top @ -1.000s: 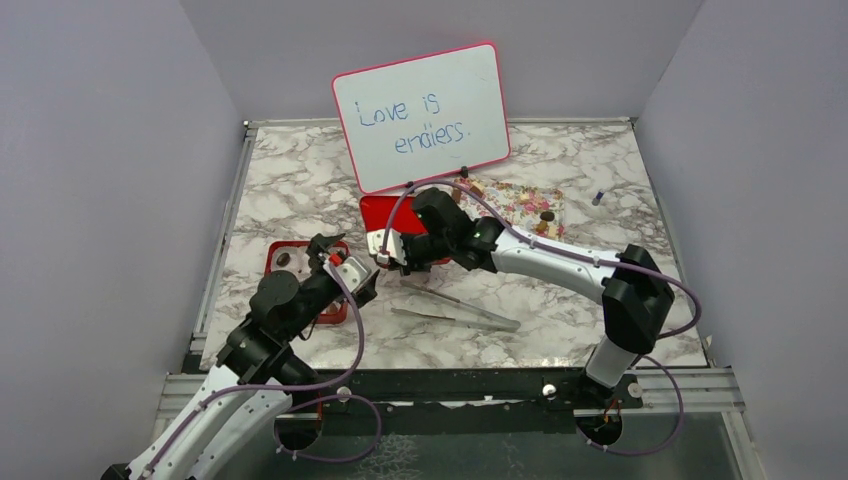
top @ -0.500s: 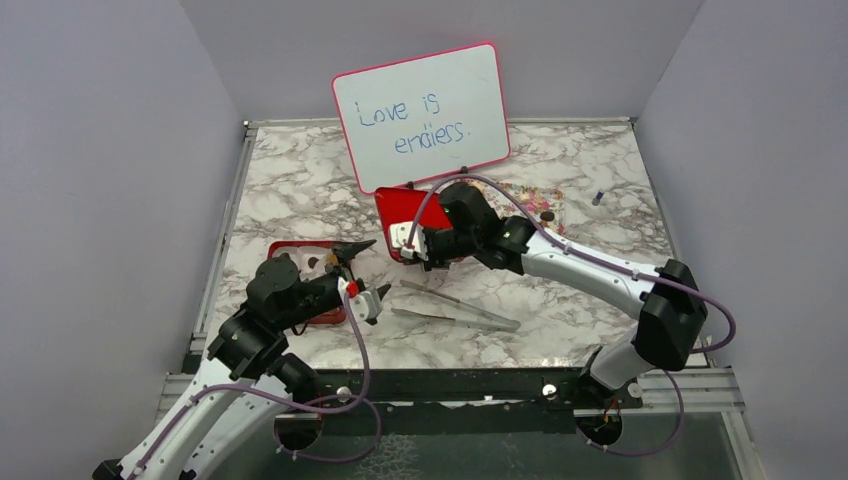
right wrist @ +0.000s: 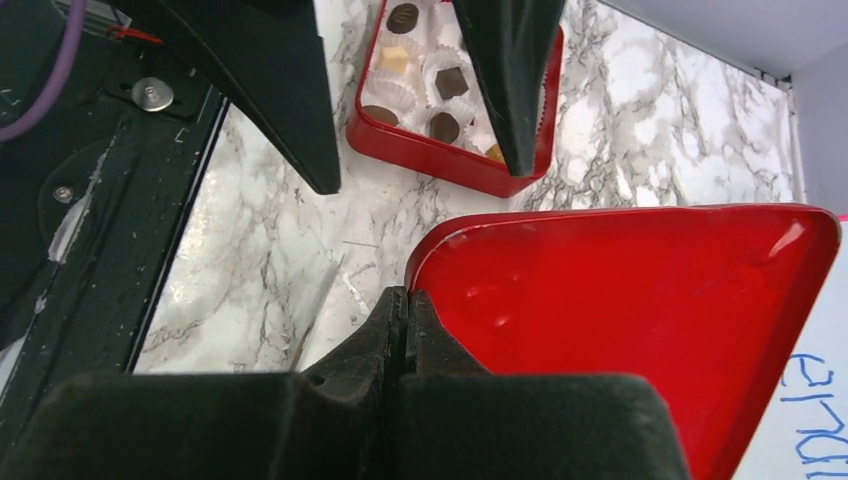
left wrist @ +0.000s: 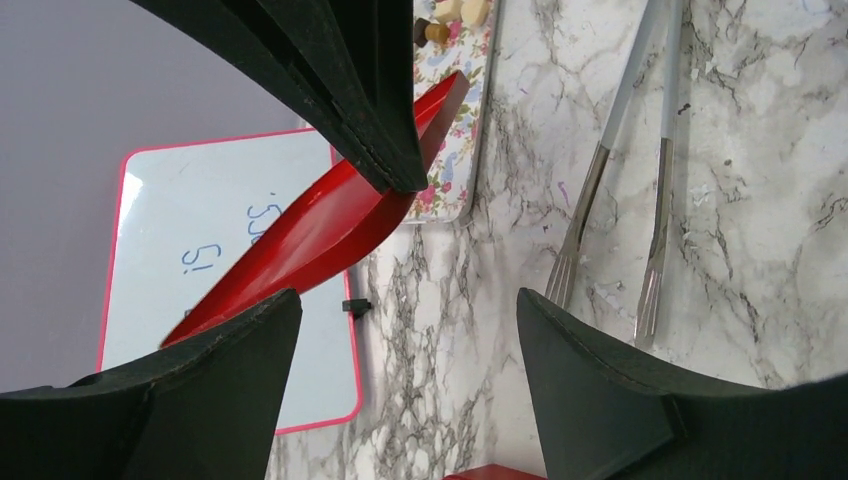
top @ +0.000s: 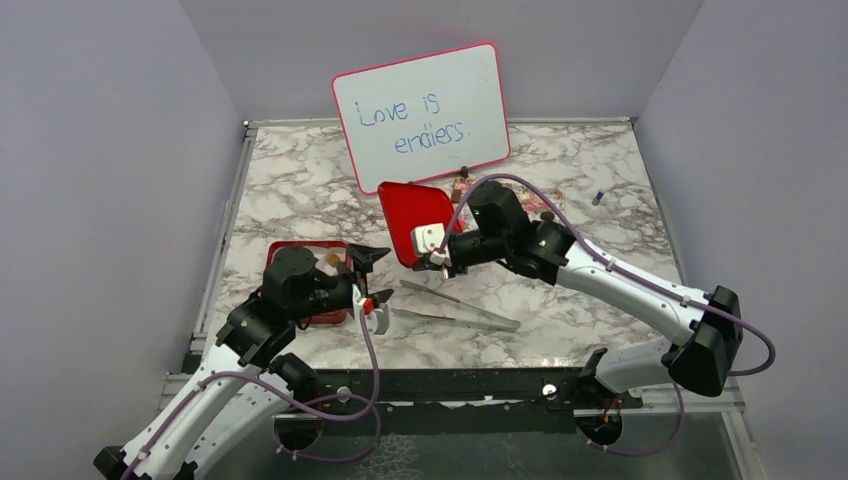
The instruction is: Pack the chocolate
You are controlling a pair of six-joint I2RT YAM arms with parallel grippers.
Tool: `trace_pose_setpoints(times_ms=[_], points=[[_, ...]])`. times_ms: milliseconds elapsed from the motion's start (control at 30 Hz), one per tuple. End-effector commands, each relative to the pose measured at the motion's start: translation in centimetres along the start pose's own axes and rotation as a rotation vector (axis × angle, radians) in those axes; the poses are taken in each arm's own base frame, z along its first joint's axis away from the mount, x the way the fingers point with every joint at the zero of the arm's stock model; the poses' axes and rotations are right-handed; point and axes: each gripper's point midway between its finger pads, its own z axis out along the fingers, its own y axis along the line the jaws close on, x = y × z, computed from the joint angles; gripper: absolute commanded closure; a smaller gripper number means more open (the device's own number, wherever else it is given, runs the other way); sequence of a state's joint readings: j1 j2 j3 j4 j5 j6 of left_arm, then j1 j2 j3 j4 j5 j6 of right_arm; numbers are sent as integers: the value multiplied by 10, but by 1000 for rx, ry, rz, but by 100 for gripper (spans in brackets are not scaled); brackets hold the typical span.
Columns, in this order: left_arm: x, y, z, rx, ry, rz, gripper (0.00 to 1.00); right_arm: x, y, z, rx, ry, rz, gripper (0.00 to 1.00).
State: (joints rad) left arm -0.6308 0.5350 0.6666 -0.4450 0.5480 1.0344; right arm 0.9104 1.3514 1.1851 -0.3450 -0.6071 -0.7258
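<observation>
The chocolates [right wrist: 450,82] sit in white paper cups in the open red box [right wrist: 440,160]; in the top view the box [top: 300,243] is mostly hidden under my left arm. My left gripper [top: 375,275] is open and empty, just right of the box, and shows the same in its wrist view [left wrist: 410,390]. My right gripper [right wrist: 405,300] is shut on the edge of the glossy red lid [right wrist: 640,320] and holds it tilted above the table [top: 410,215]. A few loose chocolates [left wrist: 435,30] lie on the flower-patterned tray [left wrist: 455,150].
Metal tongs [top: 460,305] lie on the marble to the right of my left gripper. A pink-framed whiteboard [top: 420,115] stands at the back, just behind the lifted lid. The flower tray [top: 530,200] lies behind my right arm. Grey walls close in both sides.
My right gripper has lifted the red lid up and to the right, tilting it steeper. My left gripper has swung right off the box with its jaws open.
</observation>
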Motion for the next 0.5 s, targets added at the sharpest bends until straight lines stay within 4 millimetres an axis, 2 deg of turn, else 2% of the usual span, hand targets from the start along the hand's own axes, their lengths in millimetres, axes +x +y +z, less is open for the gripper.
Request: trace_pose_setpoints(times_ms=[0,200,367,467], points=[[-22,21,7,3,-77,127,21,-18,7,-5,-48,-44,-5,99],[-31,13,18,57,-152,165,28,-26,10,-8,-64,-69,13,99],[-22,3,23,65,-143,180,30,-30,13,-9,-70,-88,24,99],[-23,0,28,64,-171,206,36,-27,14,-7,-85,-79,23,99]])
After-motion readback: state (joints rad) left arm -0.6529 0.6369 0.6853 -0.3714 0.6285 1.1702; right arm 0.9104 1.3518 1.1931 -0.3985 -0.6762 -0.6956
